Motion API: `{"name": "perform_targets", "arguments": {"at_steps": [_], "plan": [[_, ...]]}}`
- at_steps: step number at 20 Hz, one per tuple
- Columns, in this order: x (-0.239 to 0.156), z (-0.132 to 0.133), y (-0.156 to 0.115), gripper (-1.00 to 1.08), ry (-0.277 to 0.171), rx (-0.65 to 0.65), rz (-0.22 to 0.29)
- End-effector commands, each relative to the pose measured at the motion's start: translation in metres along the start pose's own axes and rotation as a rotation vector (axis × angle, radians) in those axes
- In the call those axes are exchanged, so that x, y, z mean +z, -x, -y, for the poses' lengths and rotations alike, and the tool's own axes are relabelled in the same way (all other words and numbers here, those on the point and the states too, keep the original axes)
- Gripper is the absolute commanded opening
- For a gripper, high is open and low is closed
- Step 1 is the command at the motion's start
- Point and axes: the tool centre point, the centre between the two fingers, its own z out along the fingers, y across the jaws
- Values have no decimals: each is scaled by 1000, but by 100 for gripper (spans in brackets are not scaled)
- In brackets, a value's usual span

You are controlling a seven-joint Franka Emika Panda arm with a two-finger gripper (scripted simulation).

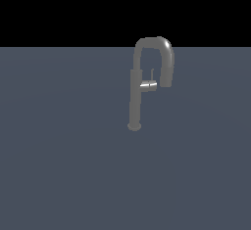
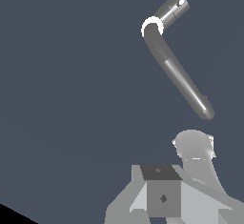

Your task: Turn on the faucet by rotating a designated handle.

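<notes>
The faucet (image 1: 136,94) is dark grey and stands upright on its round base, its gooseneck spout arching over toward the exterior view's right and ending in a thicker nozzle (image 1: 167,77). The handle (image 1: 148,85) is a short shiny stub on the column below the arch, with a thin lever rod pointing up. In the wrist view I look down on the faucet (image 2: 178,75), with the handle (image 2: 172,7) sticking out from the column top. Pale parts of my gripper (image 2: 193,147) show close to the camera, apart from the faucet. Its jaw spacing is not readable. No arm appears in the exterior view.
The faucet stands on a flat blue-grey surface (image 1: 63,165) that fills the lower part of the exterior view, with black background behind it. Nothing else stands on it.
</notes>
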Motion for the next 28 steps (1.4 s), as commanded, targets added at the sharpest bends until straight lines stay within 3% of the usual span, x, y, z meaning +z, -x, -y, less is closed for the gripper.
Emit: {"name": "perform_targets", "arguments": {"at_steps": [1, 14, 28], "plan": [[0, 0, -15, -100, -33, 33, 44], [15, -8, -96, -100, -217, 213, 285], [61, -30, -183, -100, -448, 440, 585]]}}
